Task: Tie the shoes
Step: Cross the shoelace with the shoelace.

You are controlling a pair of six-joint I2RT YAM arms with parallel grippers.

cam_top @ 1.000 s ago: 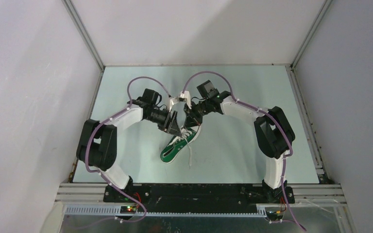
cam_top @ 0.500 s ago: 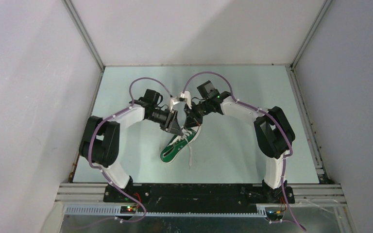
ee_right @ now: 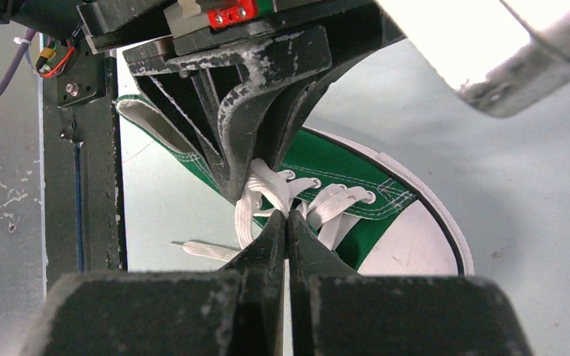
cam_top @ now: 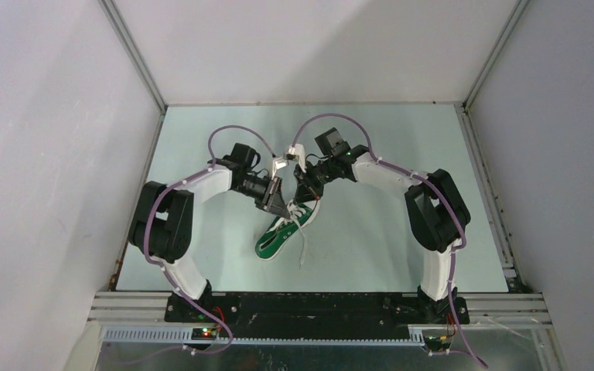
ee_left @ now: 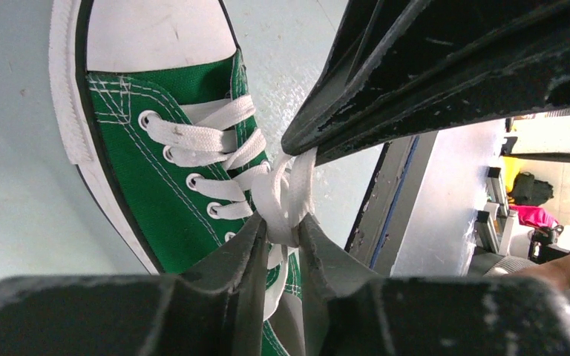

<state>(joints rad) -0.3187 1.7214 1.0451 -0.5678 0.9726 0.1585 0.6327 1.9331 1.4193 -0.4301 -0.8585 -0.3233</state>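
A small green sneaker [cam_top: 281, 236] with white sole and toe cap lies on the table, also in the left wrist view [ee_left: 156, 170] and the right wrist view [ee_right: 341, 178]. Both grippers meet just above its laced part. My left gripper [ee_left: 282, 226] is shut on a bunch of white lace [ee_left: 286, 196]. My right gripper [ee_right: 287, 215] is shut on a white lace [ee_right: 271, 182] close to the eyelets. The two grippers face each other, almost touching [cam_top: 290, 197]. A loose lace end [cam_top: 303, 247] trails toward the near edge.
The pale green table [cam_top: 387, 239] is walled by grey panels left, right and behind. A metal rail [cam_top: 317, 297] with the arm bases runs along the near edge. A loose lace tip lies on the table [ee_right: 200, 248].
The left arm's elbow has shifted slightly right and the gripper edged closer to the shoe. The right arm and the shoe look unchanged.
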